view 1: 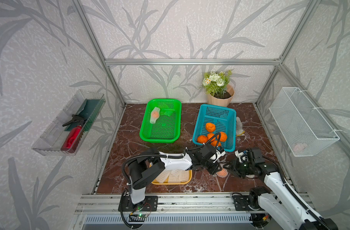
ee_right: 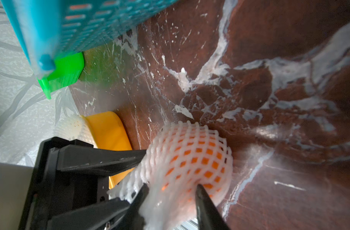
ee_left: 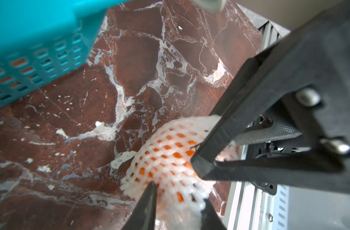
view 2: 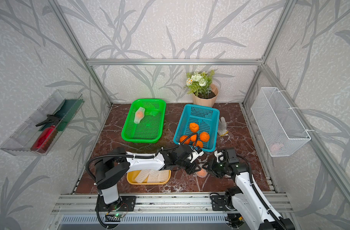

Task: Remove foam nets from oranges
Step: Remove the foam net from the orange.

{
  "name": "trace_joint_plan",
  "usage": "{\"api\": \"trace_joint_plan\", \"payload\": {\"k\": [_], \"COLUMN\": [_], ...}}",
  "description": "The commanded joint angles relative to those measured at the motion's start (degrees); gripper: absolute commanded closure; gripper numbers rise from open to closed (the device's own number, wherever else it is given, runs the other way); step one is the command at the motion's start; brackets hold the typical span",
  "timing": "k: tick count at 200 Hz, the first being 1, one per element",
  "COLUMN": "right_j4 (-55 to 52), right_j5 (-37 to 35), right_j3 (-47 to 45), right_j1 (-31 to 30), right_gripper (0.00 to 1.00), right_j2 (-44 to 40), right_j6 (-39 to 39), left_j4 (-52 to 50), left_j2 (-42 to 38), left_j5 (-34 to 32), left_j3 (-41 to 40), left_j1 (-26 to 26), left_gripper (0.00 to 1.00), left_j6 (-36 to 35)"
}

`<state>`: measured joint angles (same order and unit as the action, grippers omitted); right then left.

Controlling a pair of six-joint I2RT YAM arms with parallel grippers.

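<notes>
A netted orange (view 1: pixel 222 173) lies on the marble table near the front, right of the middle. Its off-white foam net (ee_left: pixel 170 151) shows orange skin through the diamond holes. My left gripper (ee_left: pixel 178 197) is at one end of the net, and my right gripper (ee_right: pixel 171 189) is at the opposite end, and both are still open around the same sleeve. In both top views the two grippers meet over this fruit but leave most of it in view. A second netted orange (view 1: pixel 155 115) lies in the green basket (view 1: pixel 148 137). Several bare oranges (view 1: pixel 210 127) sit in the blue basket (view 1: pixel 216 108).
A yellow tray (view 1: pixel 187 181) at the front holds several empty foam nets (view 1: pixel 175 176), partly under my left arm. A flower pot (view 1: pixel 220 99) stands at the back, and a white glove (view 1: pixel 239 125) lies beside the blue basket. A white wire basket (view 1: pixel 301 121) hangs on the right wall.
</notes>
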<state>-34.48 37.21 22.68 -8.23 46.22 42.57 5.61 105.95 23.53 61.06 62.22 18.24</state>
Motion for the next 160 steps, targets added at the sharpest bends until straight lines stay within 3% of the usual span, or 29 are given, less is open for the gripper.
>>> {"api": "trace_joint_plan", "payload": {"k": [1,17,39,57,85,127,160], "right_j4": [3.91,4.96,5.11,5.23,1.97,-3.89,-3.17], "right_j5": [4.57,5.06,5.52,6.35,5.45,1.42,0.27], "right_j3": [-0.62,-0.25,1.11,2.38,5.02,6.88,5.38], "right_j1": [-0.56,-0.56,-0.56,-0.56,-0.56,-0.53,-0.51], "right_gripper": [0.70,0.77,0.76,0.60,0.44,0.32,0.30], "right_j2": [-0.03,-0.12,-0.25,0.00,0.59,-0.77,-2.09], "right_j6": [1.77,2.99,3.75,3.69,-0.75,-5.65,-4.34], "left_j4": [4.54,4.92,4.46,3.41,1.31,1.89,5.58], "left_j2": [0.32,0.00,-0.20,0.21,0.79,1.13,1.87], "left_j5": [4.43,5.02,5.83,7.58,8.95,10.79,13.45], "left_j3": [1.78,2.20,3.37,4.86,7.08,7.69,6.91], "left_j1": [1.30,1.29,1.13,0.76,-0.24,-3.15,-4.73], "left_gripper": [0.75,0.79,0.85,0.91,0.97,1.00,1.00], "left_j6": [1.21,1.86,3.46,4.84,7.30,13.37,17.78]}}
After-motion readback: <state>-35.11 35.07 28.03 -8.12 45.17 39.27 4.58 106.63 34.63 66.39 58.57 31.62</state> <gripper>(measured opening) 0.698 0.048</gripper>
